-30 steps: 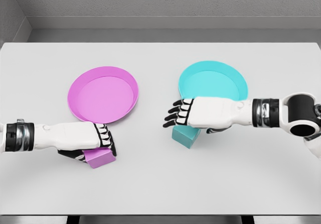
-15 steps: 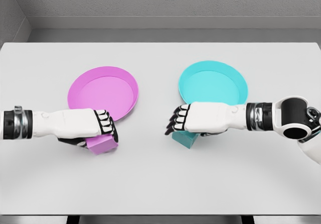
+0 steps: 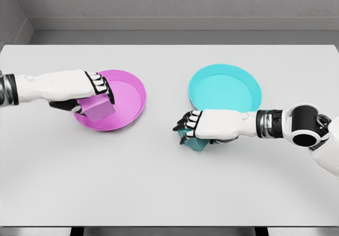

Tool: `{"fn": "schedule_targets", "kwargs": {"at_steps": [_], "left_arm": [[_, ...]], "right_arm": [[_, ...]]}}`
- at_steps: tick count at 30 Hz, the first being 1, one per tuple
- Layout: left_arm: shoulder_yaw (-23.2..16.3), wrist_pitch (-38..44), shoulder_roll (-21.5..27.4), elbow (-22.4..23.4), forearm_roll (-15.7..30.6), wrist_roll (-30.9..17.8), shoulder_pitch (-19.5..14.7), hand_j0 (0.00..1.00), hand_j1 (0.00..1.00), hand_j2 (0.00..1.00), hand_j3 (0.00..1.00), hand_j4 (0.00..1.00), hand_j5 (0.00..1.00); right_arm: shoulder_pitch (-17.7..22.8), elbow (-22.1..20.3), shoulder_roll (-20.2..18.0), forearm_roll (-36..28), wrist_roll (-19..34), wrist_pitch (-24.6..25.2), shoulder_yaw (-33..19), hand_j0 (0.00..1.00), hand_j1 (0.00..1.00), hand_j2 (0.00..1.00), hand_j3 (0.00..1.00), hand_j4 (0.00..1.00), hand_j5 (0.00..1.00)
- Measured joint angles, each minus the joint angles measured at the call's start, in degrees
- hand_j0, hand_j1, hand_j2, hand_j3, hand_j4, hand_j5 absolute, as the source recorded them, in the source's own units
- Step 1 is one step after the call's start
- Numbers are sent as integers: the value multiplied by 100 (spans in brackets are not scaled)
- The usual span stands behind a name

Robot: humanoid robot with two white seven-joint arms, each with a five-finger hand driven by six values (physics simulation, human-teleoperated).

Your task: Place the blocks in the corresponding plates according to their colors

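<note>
My left hand is shut on the pink block and holds it over the left part of the pink plate. The block looks lifted, tilted slightly. My right hand is curled around the teal block, which rests on the table just in front of the teal plate. Only the block's lower edge shows beneath the fingers. The teal plate holds nothing.
The white table stretches wide in front of both plates. Its far edge meets a grey wall, and its near edge runs along the bottom of the view.
My left hand has lifted the pink block from the table and carried it back over the pink plate. My right hand has lowered and closed around the teal block.
</note>
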Motion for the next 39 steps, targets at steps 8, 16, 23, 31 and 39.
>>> {"fn": "schedule_targets", "kwargs": {"at_steps": [8,16,23,31,39], "left_arm": [[-20,-5,-631,994,-35,-80,-70,47,47,47,47,47,47],[-12,-5,-762,1222,-15,-85,-79,100,100,100,100,100,100],[-1,-6,-781,1321,-6,-86,-88,100,100,100,100,100,100],[47,-5,-451,1257,416,-86,-237,100,100,100,100,100,100],[72,-6,120,1281,942,-86,-176,100,100,100,100,100,100]], "right_arm": [[0,44,16,-1,-7,-1,-8,54,54,54,54,54,54],[9,63,28,1,43,-47,-195,53,53,53,53,53,53],[0,63,17,-350,56,-62,-479,53,53,53,53,53,53],[-141,184,-34,-735,60,-61,-1147,53,53,53,53,53,53],[-703,1225,190,-790,56,-60,-1380,54,54,54,54,54,54]]}}
